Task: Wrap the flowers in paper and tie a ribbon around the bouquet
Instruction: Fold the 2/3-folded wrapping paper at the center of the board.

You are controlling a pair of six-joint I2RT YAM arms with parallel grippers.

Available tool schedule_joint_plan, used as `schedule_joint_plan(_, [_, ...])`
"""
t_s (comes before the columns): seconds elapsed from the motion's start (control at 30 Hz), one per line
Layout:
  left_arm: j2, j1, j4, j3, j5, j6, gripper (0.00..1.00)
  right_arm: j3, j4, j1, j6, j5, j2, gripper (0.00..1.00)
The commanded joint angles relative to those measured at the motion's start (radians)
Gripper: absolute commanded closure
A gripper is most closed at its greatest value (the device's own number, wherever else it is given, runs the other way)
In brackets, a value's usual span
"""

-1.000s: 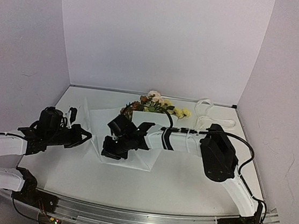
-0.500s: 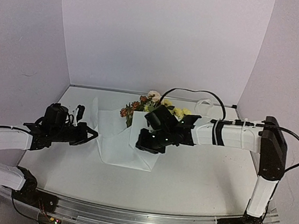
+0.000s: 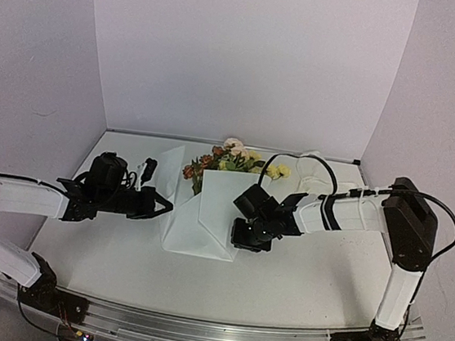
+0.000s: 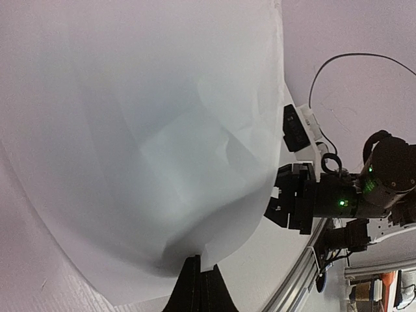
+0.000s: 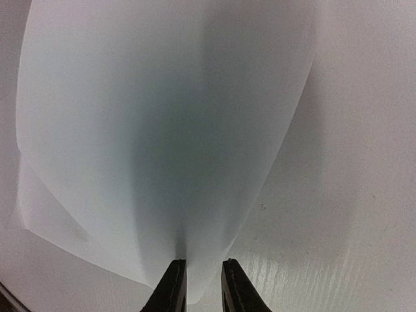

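Left gripper is gripping the paper at its left edge, fingers squeezed tight together on it. Across the sheet, the right gripper is meeting the right edge. Its fingers are standing slightly apart with a corner of paper running down between them. It's looking like a pinch, though contact is hard to make out. The sheet is bulging up off the table between the two. The flowers are lying just behind it, and the ribbon is sitting near the far right corner.
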Motion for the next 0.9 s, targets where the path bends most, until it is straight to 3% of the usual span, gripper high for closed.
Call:
schedule_joint_plan(0.0, [0.081,-0.057,0.071,0.102,0.011,0.038,1.00,0.034,0.028,0.005,0.015,0.004,0.042,0.79])
schedule_joint_plan(0.4, [0.386,-0.186,0.008,0.345,0.009,0.104,1.00,0.006,0.078,0.007,0.049,-0.003,0.064,0.82])
schedule_joint_plan(0.87, [0.650,-0.203,-0.061,0.512,0.061,0.128,1.00,-0.100,0.227,0.007,0.166,-0.035,0.034,0.82])
